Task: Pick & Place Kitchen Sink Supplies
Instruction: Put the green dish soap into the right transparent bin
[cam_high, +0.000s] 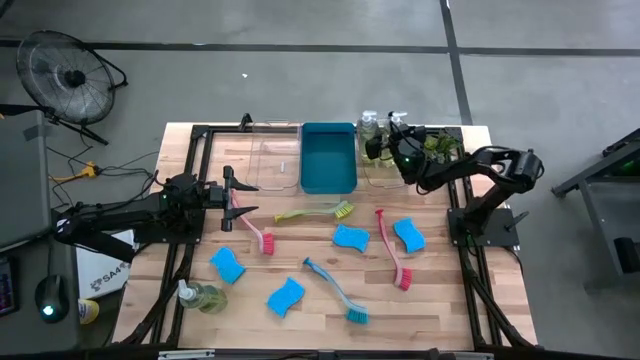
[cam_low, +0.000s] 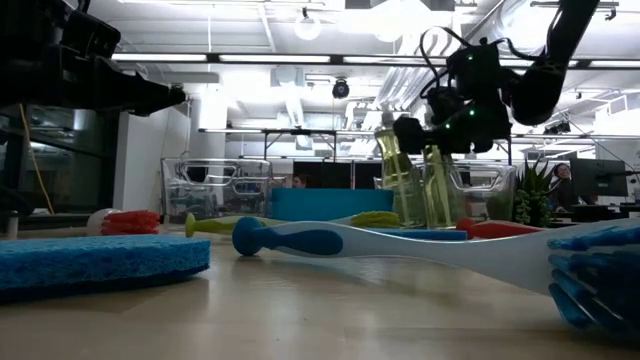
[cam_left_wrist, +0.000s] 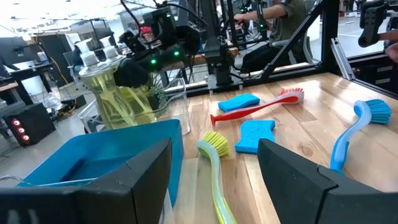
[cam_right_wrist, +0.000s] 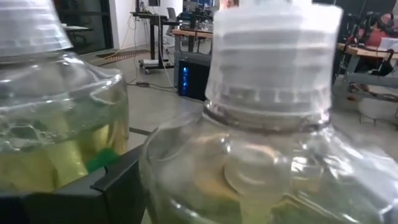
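Closest to the lens: clear pump bottle of yellowish liquid with ribbed white cap (cam_right_wrist: 273, 124), filling the right wrist view. A second bottle of the same kind (cam_right_wrist: 50, 93) stands just beside it. One dark finger (cam_right_wrist: 106, 180) sits between the two.

Right gripper (cam_high: 392, 148) is at those two bottles, over the clear plastic tray (cam_high: 378, 180) at the table's far side, right of the blue rectangular bin (cam_high: 328, 160). Can't tell whether its fingers are gripping a bottle or clear of it.

Left gripper (cam_high: 232, 195) is over the table's left part, near the handle end of the pink long-handled dish brush (cam_high: 255, 232). Fingers part open, nothing between them.

On the bare wood:
- yellow-green dish brush (cam_high: 315, 212), in front of the bin
- red dish brush (cam_high: 392, 250), right of centre
- teal dish brush (cam_high: 335, 290), near the front
- four bright blue wavy-edged sponges (cam_high: 228, 265) (cam_high: 285, 296) (cam_high: 350, 238) (cam_high: 409, 235)
- a third pump bottle (cam_high: 203, 295), lying at the front left

Another clear tray (cam_high: 275, 160) sits left of the bin.
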